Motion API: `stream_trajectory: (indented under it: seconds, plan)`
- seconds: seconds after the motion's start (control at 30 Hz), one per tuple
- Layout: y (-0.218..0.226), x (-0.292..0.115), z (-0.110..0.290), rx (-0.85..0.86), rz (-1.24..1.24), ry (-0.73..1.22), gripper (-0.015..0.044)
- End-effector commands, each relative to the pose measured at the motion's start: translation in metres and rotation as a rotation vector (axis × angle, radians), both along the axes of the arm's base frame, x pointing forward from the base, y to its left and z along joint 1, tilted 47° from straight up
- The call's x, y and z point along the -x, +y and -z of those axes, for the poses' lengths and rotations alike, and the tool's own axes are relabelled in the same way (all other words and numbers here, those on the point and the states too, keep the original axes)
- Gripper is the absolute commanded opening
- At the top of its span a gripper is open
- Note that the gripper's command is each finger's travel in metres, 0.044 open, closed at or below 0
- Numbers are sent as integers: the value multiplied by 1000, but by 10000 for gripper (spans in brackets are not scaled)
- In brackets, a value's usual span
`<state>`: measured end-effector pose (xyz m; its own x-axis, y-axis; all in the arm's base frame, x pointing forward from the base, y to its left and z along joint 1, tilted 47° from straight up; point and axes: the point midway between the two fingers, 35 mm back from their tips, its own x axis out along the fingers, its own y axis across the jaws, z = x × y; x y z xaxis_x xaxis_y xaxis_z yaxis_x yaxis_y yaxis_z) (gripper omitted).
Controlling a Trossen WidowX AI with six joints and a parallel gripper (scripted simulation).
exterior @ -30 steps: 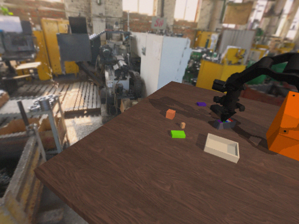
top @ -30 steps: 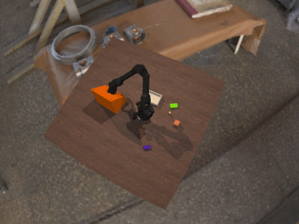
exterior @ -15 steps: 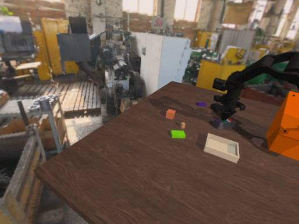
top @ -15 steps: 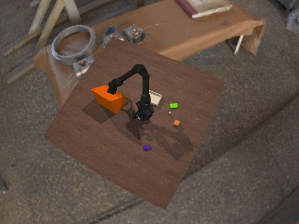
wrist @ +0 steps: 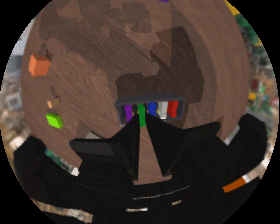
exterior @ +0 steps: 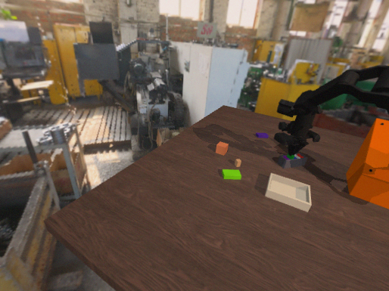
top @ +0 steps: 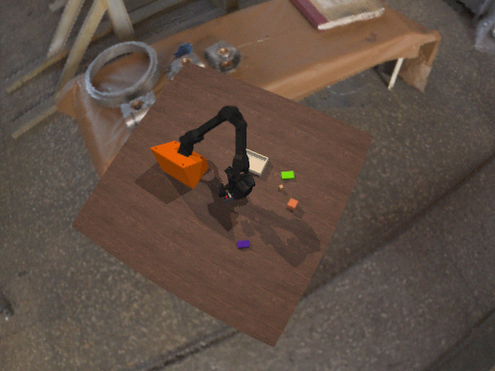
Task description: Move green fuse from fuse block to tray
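Observation:
My gripper [exterior: 292,153] [wrist: 141,116] is shut on the green fuse [exterior: 290,156] [wrist: 142,113], which stands up out of the dark grey fuse block [exterior: 286,163] [wrist: 120,114]. In the wrist view the fuse overlaps the block's near wall; whether its lower end is fully clear of the slot I cannot tell. The purple fuse [wrist: 128,112], blue fuse [wrist: 152,108], white fuse [wrist: 163,109] and red fuse [wrist: 173,108] sit in the block. The beige tray [top: 257,163] [exterior: 285,200] is empty, near the block. In the top view the arm mostly hides the block.
An orange angular box [top: 180,167] [exterior: 372,168] stands by the arm. A bright green block [top: 287,174] [exterior: 231,174] [wrist: 54,120], a small tan piece [top: 281,186] [exterior: 238,162] and an orange cube [top: 293,203] [exterior: 222,148] lie to one side. A purple block [top: 243,244] [exterior: 262,135] lies beyond the fuse block.

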<state>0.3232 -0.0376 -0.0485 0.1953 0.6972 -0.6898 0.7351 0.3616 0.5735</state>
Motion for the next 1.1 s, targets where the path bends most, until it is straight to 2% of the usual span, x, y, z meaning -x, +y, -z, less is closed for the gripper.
stream_trajectory:
  seconds: [0.0, 1.07]
  plan:
    - [-2, 0, -2, 5, -3, -2, 0]
    - [-13, 3, -13, 3, -2, -2, 0]
